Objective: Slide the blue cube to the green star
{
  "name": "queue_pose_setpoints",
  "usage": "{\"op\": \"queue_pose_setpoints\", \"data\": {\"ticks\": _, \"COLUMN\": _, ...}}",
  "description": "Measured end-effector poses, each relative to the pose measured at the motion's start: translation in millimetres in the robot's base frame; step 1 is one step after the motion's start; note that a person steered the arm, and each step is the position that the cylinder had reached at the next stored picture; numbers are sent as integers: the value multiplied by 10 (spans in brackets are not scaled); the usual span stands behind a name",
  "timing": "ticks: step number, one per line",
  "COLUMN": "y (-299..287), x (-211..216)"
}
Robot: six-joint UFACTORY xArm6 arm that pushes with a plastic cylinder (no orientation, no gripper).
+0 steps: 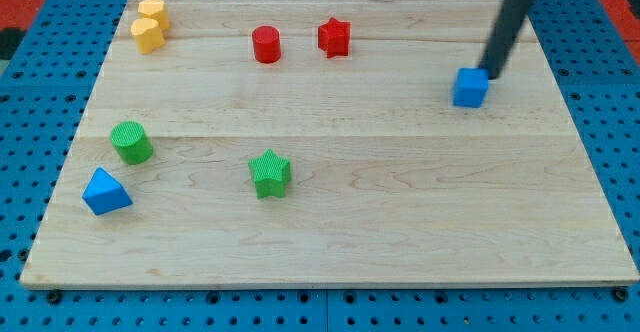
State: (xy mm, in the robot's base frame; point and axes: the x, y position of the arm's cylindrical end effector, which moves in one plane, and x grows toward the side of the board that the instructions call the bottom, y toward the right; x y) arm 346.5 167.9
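The blue cube (470, 87) sits on the wooden board at the view's right, upper part. My tip (493, 74) is at the cube's upper right edge, touching or almost touching it; the dark rod slants up to the view's top right. The green star (270, 172) lies left of the board's middle, lower down, far to the left of the cube.
A red cylinder (266, 44) and a red star (334, 37) sit near the top middle. Two yellow blocks (150, 25) are at the top left. A green cylinder (131, 142) and a blue triangular block (105, 192) are at the left. The board's right edge (585, 152) is near the cube.
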Motion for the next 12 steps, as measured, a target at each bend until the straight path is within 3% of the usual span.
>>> {"op": "queue_pose_setpoints", "data": {"ticks": 1, "y": -623, "x": 354}}
{"op": "queue_pose_setpoints", "data": {"ticks": 3, "y": 471, "x": 209}}
{"op": "queue_pose_setpoints", "data": {"ticks": 4, "y": 674, "x": 311}}
{"op": "queue_pose_setpoints", "data": {"ticks": 6, "y": -425, "x": 419}}
{"op": "queue_pose_setpoints", "data": {"ticks": 9, "y": -283, "x": 415}}
{"op": "queue_pose_setpoints", "data": {"ticks": 10, "y": -249, "x": 713}}
{"op": "queue_pose_setpoints", "data": {"ticks": 11, "y": -1214, "x": 796}}
{"op": "queue_pose_setpoints", "data": {"ticks": 12, "y": -1296, "x": 797}}
